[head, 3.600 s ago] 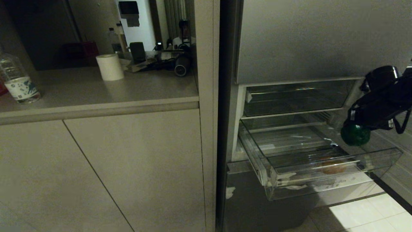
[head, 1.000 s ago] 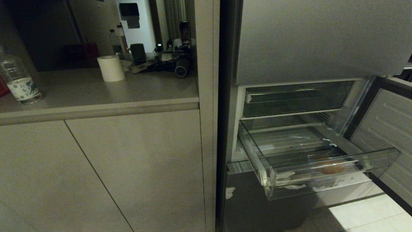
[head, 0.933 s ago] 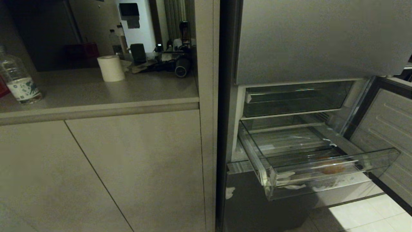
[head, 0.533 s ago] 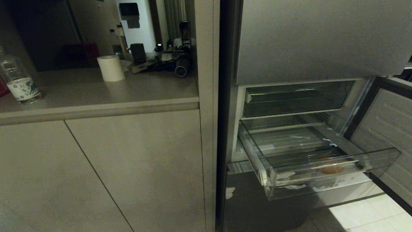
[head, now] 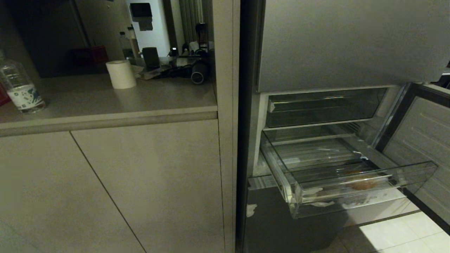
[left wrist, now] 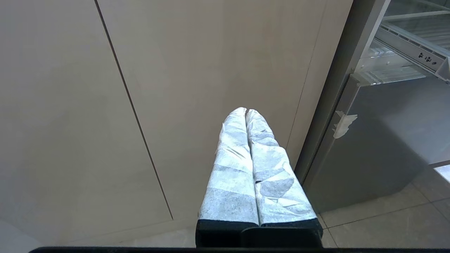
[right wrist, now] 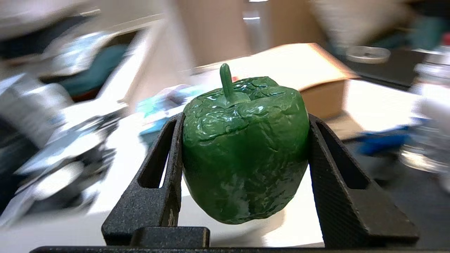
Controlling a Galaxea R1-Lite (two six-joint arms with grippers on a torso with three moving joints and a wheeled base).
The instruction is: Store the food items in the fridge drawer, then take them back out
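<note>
The fridge drawer (head: 351, 191) is pulled out below the fridge's closed upper door, clear plastic with white sticker scraps on its front. Inside it lies one food item, an orange-brown roundish piece (head: 362, 183). The other food item, a glossy green pepper (right wrist: 242, 147), sits between the black fingers of my right gripper (right wrist: 244, 119), which is shut on it and lies outside the head view, over a blurred white surface. My left gripper (left wrist: 246, 111) hangs parked before the cabinet doors, its white-wrapped fingers pressed together.
A shallower clear tray (head: 323, 107) sits above the drawer. The fridge's lower door (head: 418, 140) stands open at the right. On the counter (head: 105, 102) to the left stand a water bottle (head: 19, 88) and a paper roll (head: 120, 73).
A few seconds ago my right gripper held the green pepper just above the drawer's right side; over the last second neither shows in the head view. The drawer and the orange-brown piece stay put.
</note>
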